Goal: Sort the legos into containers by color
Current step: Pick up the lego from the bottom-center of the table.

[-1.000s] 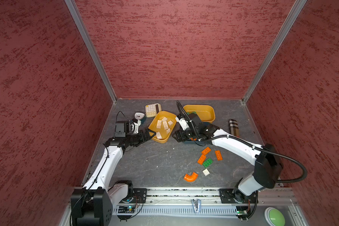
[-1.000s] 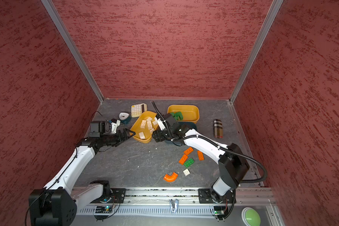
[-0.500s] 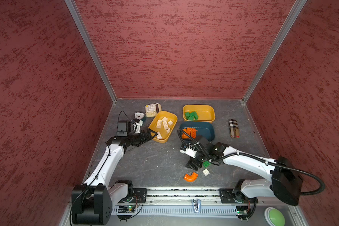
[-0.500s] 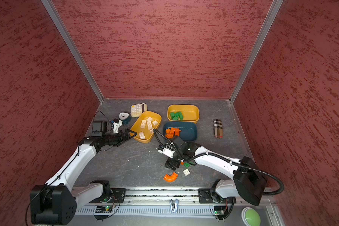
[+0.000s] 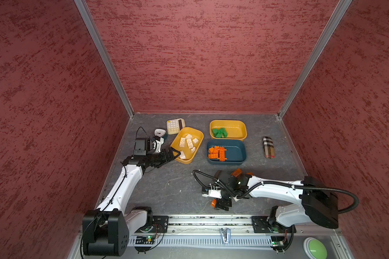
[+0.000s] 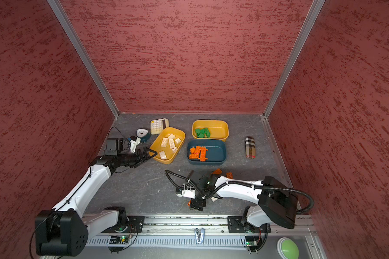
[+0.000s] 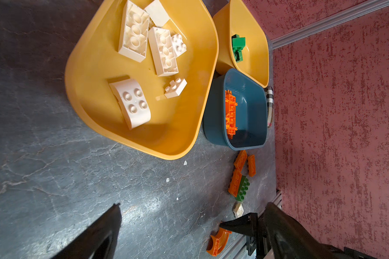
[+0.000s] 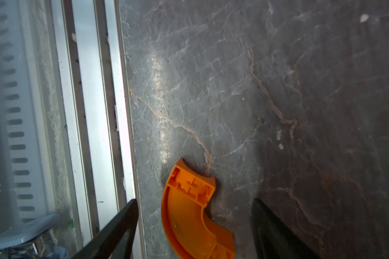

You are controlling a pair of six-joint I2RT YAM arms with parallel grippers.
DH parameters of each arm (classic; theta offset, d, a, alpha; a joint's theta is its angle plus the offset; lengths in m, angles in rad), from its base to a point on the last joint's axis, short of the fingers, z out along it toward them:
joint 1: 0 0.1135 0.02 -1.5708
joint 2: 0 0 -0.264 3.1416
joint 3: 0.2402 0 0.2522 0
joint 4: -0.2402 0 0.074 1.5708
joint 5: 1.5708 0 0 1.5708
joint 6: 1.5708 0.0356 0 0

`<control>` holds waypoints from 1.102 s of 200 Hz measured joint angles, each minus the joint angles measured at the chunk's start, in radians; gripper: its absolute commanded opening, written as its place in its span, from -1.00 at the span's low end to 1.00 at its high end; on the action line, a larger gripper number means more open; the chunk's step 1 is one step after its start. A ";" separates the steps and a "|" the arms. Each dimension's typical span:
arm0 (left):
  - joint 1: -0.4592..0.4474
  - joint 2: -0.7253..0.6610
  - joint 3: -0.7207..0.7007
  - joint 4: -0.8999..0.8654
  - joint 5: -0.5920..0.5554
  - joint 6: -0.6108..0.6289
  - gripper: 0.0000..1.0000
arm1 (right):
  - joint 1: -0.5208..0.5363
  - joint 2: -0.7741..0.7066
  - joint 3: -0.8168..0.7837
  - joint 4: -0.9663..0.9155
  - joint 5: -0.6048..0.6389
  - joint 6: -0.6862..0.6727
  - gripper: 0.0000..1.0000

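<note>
Both top views are evenly lit, apparently from overhead, and kept sharp. In the right wrist view a glare streak is thrown on the bench (image 8: 160, 89) ahead of the right end effector (image 8: 193, 224); the rail (image 8: 88, 112) beside it is washed out and blurred.

A robotics lab cell — red textured panels (image 5: 200, 56) in aluminium framing (image 5: 103, 58) wall off a grey table (image 5: 171, 183), two arms (image 5: 126, 186) mounted on a front rail (image 5: 211, 220).
</note>
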 measured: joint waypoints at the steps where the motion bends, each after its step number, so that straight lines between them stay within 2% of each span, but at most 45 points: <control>1: 0.000 0.000 0.000 0.000 0.000 0.000 0.99 | 0.000 0.001 0.000 0.000 0.001 0.000 0.58; 54: 0.000 0.008 0.000 -0.001 0.000 0.001 0.99 | 0.043 0.073 0.016 0.017 0.052 0.001 0.46; 80: 0.000 0.021 0.000 -0.001 0.000 0.002 0.99 | 0.048 0.094 0.035 0.021 0.066 0.004 0.30; 101: -0.002 0.024 0.000 -0.001 0.000 0.003 0.99 | 0.050 0.110 0.050 0.023 0.069 0.014 0.09; 129: -0.002 0.025 0.000 -0.002 0.000 0.003 0.99 | 0.051 0.114 0.054 0.022 0.075 0.028 0.01; 147: -0.004 0.028 0.000 -0.001 0.000 0.003 0.99 | 0.051 0.114 0.054 0.021 0.079 0.040 0.00; 167: -0.006 0.039 0.000 0.000 0.000 0.003 0.99 | 0.051 0.111 0.054 0.016 0.084 0.056 0.13; 185: -0.008 0.047 0.000 0.001 0.000 0.003 0.99 | 0.053 0.108 0.054 0.005 0.093 0.066 0.11; 220: -0.016 0.050 0.000 0.002 0.000 0.004 0.99 | 0.054 0.104 0.054 -0.012 0.105 0.081 -0.18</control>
